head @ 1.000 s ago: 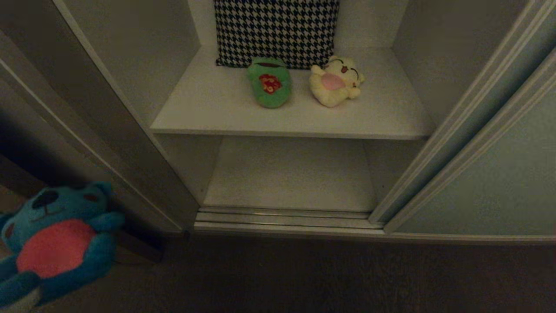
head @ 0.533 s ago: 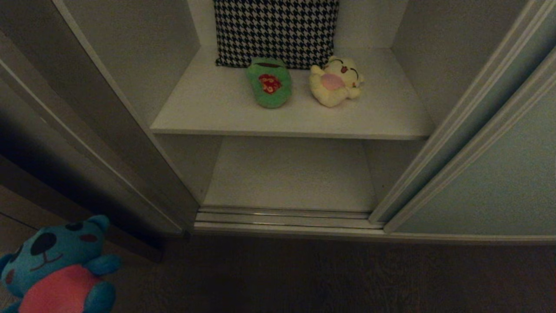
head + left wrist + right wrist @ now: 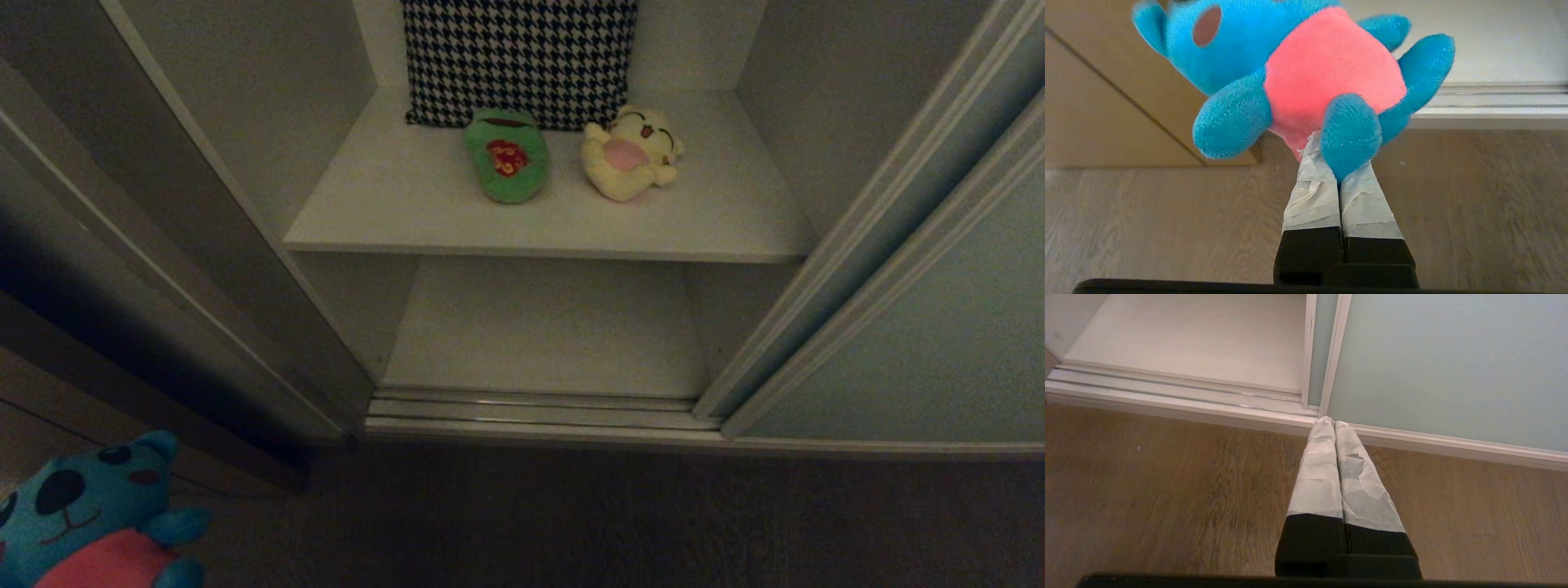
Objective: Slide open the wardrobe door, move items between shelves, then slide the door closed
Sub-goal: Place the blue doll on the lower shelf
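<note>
The sliding wardrobe door stands slid to the right, leaving the shelves exposed. On the upper shelf lie the green frog and the yellow toy. Nothing lies on the lower shelf. The blue toy with the pink belly hangs low at the left, outside the wardrobe. My left gripper is shut on the lower edge of this blue toy, above the wood floor. My right gripper is shut and holds nothing, parked low in front of the door.
A houndstooth cloth leans against the back wall of the upper shelf. Silver floor rails run along the wardrobe's threshold. A pale frame borders the opening on the left. Wood floor lies in front.
The blue toy has sunk toward the lower left corner of the head view, held by the left gripper. The frog, the yellow toy and the door have not moved.
</note>
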{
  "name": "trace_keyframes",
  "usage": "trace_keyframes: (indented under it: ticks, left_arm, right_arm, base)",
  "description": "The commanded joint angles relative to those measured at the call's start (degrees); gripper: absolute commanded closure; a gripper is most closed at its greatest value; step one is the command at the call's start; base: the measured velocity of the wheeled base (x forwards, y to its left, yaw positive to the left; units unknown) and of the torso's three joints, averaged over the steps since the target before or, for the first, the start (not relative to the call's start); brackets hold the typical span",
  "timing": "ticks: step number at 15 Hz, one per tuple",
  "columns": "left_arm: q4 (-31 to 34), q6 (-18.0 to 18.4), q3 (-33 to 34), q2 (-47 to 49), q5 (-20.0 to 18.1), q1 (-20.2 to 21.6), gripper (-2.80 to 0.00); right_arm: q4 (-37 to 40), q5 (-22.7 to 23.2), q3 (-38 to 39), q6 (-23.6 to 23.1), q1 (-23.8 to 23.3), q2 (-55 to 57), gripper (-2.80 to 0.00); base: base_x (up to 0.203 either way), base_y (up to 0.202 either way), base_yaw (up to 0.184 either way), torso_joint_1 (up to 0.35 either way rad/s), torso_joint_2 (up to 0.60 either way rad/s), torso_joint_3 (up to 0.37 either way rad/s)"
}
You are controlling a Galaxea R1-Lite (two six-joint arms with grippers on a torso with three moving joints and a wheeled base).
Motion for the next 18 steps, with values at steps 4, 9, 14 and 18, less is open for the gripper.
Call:
trace_keyframes:
  ticks: [4,9,14,18]
  left_arm:
    - [0.0,-0.5,0.5,0.0,-0.3,0.0,0.0]
    - [0.0,-0.9,0.5,0.0,-0.1,0.0,0.0]
    - [-0.1,-1.4,0.5,0.0,-0.1,0.0,0.0]
    - [-0.1,-1.4,0.5,0.0,-0.1,0.0,0.0]
  right_arm:
    - [0.0,0.0,0.0,-0.1,0.0,0.0,0.0]
    - [0.0,0.0,0.0,0.0,0.0,0.0,0.0]
    - [0.0,0.0,0.0,-0.1,0.0,0.0,0.0]
    - [0.0,0.0,0.0,-0.1,0.0,0.0,0.0]
  base:
    - [0.0,0.0,0.0,0.0,0.0,0.0]
    - [0.0,0.0,0.0,0.0,0.0,0.0]
    - [0.0,0.0,0.0,0.0,0.0,0.0]
    - [0.0,0.0,0.0,0.0,0.0,0.0]
